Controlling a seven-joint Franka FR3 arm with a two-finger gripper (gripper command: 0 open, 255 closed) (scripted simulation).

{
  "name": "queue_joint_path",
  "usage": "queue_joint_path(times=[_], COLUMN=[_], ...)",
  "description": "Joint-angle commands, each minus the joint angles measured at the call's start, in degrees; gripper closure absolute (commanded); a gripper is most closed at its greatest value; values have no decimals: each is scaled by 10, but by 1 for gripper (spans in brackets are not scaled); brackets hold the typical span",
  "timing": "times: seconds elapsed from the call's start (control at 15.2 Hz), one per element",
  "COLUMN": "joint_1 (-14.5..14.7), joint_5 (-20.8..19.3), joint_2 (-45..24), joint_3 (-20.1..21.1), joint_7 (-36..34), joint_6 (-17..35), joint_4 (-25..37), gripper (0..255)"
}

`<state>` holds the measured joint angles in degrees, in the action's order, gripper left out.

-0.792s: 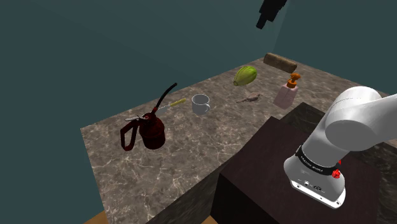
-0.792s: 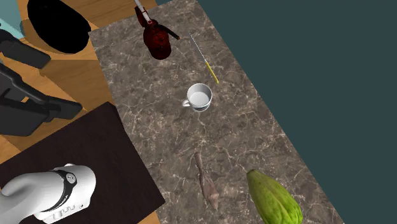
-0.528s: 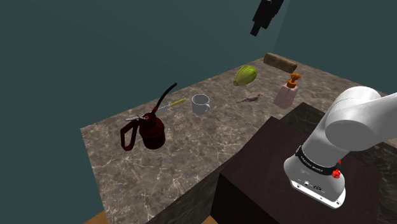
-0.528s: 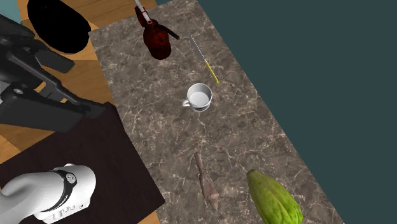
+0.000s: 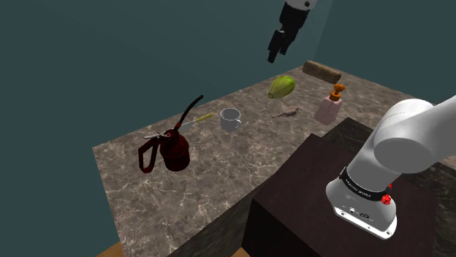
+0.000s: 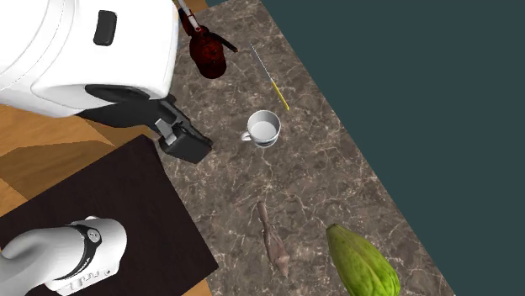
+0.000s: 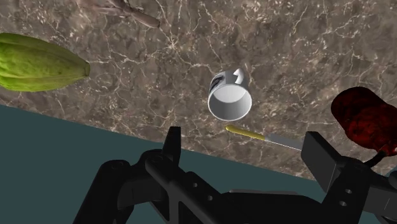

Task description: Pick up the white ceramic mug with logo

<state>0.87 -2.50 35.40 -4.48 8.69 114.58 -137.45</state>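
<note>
The gripper [image 5: 275, 52] hangs high above the marble counter [image 5: 219, 175], its fingers spread wide and holding nothing. The white mug [image 5: 231, 119] stands upright about midway across the counter's width, well below the tool. A thin yellow-handled rod [image 7: 261, 136] lies just beside it. Note the likely hazards as you descend. An off-centre approach could set a finger on the rim and tip the mug. A finger could land on the rod. The mug's handle could block the closing fingers.
</note>
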Motion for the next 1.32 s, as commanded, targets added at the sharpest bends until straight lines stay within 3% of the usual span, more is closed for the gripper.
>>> queue_joint_path(times=[0.0, 0.66, 1.25], joint_1=[2, 17, 24], joint_5=[3, 38, 112], joint_2=[-31, -222, -421], joint_3=[-5, -31, -36], joint_7=[4, 39, 98], joint_6=[35, 194, 296], joint_4=[-8, 0, 69], gripper=[0, 0, 0])
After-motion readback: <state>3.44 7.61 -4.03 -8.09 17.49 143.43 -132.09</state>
